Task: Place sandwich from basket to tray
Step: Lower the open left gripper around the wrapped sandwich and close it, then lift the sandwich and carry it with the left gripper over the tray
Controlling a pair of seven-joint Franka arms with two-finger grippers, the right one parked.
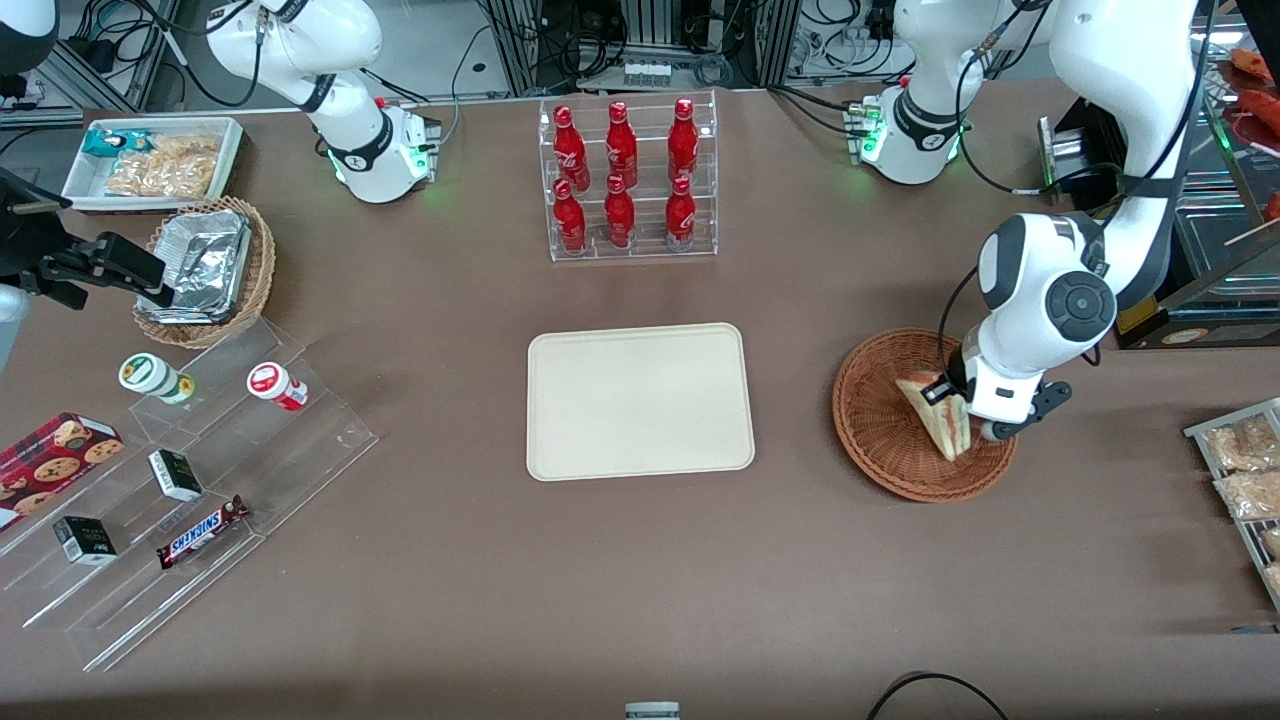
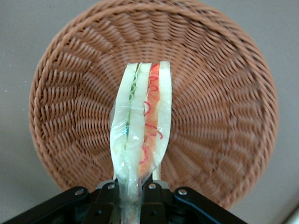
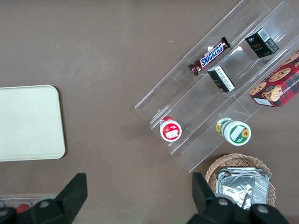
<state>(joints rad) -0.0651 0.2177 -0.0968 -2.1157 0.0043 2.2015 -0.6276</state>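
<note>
Gripping the small triangular white-bread sandwich [image 2: 141, 126] by one end, the tool [image 1: 950, 395] hangs over the round reddish-brown wicker basket [image 1: 870, 420]; the flat cream-beige plastic tray [image 1: 640, 400] lies sideways toward the parked arm.

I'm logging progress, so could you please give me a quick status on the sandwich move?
Gripper shut on sandwich, over the basket. Sandwich not yet at tray. Tray bare, nothing between basket and tray.

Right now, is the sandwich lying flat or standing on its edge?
On edge. The gripper pinches the sandwich, layers showing, over the basket.
</note>
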